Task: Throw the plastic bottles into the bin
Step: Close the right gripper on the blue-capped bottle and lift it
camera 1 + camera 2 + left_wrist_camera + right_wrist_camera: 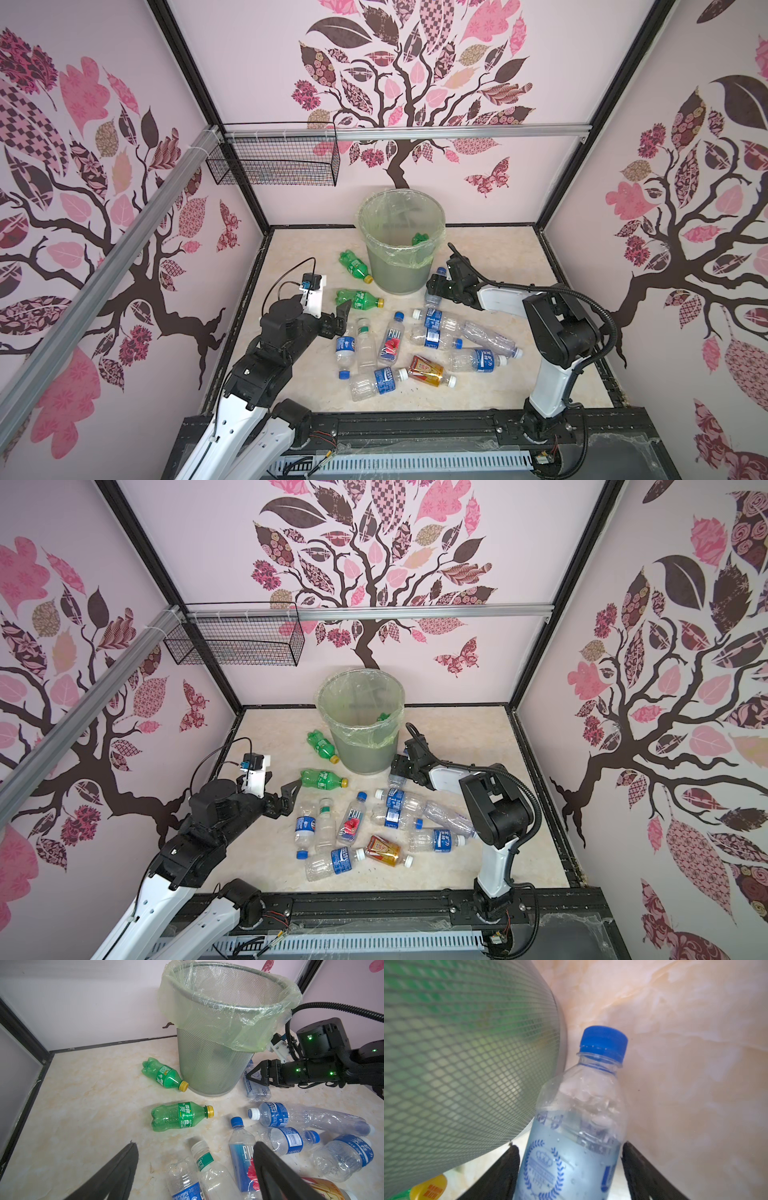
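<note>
Right gripper [568, 1145] is clamped on sides of clear bottle [577, 1122] w/ blue cap, lying on tabletop [695, 1064] just beside the bin [456, 1053]. Left gripper [195, 1144] fingers apart, empty, near other bottles [432, 320].

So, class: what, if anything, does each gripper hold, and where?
Left gripper: open, nothing. Right gripper flanks the blue-capped bottle at its labelled body; whether it grips cannot be told.
</note>
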Controlling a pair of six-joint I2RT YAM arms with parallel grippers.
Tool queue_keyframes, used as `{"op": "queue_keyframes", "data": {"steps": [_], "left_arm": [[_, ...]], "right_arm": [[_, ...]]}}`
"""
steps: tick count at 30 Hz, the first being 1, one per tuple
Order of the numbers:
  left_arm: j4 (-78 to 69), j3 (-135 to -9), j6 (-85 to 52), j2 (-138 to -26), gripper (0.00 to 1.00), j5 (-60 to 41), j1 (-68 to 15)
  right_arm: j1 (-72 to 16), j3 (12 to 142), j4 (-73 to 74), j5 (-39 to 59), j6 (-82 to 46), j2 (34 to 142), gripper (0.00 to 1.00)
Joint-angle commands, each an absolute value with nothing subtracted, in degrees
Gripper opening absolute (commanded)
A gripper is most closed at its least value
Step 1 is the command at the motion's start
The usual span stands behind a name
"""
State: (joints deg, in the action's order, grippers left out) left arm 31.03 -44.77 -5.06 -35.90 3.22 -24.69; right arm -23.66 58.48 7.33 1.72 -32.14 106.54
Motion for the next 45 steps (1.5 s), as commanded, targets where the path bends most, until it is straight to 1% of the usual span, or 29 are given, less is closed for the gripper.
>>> {"op": "queue_keyframes", "data": {"steps": [1, 5, 8, 12, 17, 19, 22, 25, 30, 34, 38, 43, 44, 45], "left_arm": [[31.27, -43.84, -5.51, -35.94, 0.9, 3.58, -24.52], [31.51, -43.59, -5.45, -35.76, 0.9, 4.5, -24.52], [31.29, -43.61, -5.53, -35.86, 0.9, 4.68, -24.52], [31.29, -43.76, -5.6, -36.38, 0.9, 4.44, -24.52], [31.54, -43.81, -5.46, -36.48, 0.9, 4.66, -24.52], [31.75, -43.94, -5.58, -36.47, 0.9, 4.49, -24.52], [32.08, -43.91, -5.6, -36.56, 0.9, 4.39, -24.52], [32.08, -43.92, -5.8, -36.64, 0.9, 4.39, -24.52], [31.77, -43.98, -6.14, -37.04, 0.9, 4.23, -24.52], [32.41, -44.19, -6.8, -37.44, 0.89, 4.17, -24.52], [32.37, -43.87, -7.64, -36.96, 0.89, 4.31, -24.52], [31.77, -43.79, -7.71, -36.89, 0.89, 3.93, -24.52], [31.82, -43.8, -7.67, -36.99, 0.89, 3.85, -24.52], [31.88, -43.85, -7.73, -37.07, 0.89, 3.9, -24.52]], "right_arm": [[-21.08, 57.11, 5.98, -1.93, -31.39, 105.62, 0.78], [-17.77, 56.27, 5.26, -2.01, -29.61, 104.73, 0.78], [-15.94, 56.71, 3.49, -3.85, -27.05, 104.57, 0.79], [-15.82, 58.12, 0.49, -8.14, -22.51, 104.55, 0.78], [-15.82, 59.3, -1.67, -9.8, -21.05, 104.68, 0.76], [-15.82, 59.86, -2.45, -10.37, -20.71, 104.94, 0.79], [-15.82, 60.51, -3.64, -10.17, -19.79, 105.47, 0.86], [-15.82, 60.13, -3.87, -10.41, -19.34, 104.91, 0.87], [-15.82, 58.73, -2.72, -11.74, -18.63, 103.89, 0.74], [-15.82, 59.17, -3.46, -10.64, -18.07, 103.78, 0.66], [-15.82, 58.91, -3.72, -10.05, -16.82, 101.22, 0.57], [-15.82, 57.27, -4.28, -9.96, -15.83, 94.31, 0.55], [-15.82, 56.83, -4.52, -9.66, -15.58, 92.33, 0.54], [-15.82, 56.36, -4.69, -9.12, -14.95, 90.23, 0.51]]}}
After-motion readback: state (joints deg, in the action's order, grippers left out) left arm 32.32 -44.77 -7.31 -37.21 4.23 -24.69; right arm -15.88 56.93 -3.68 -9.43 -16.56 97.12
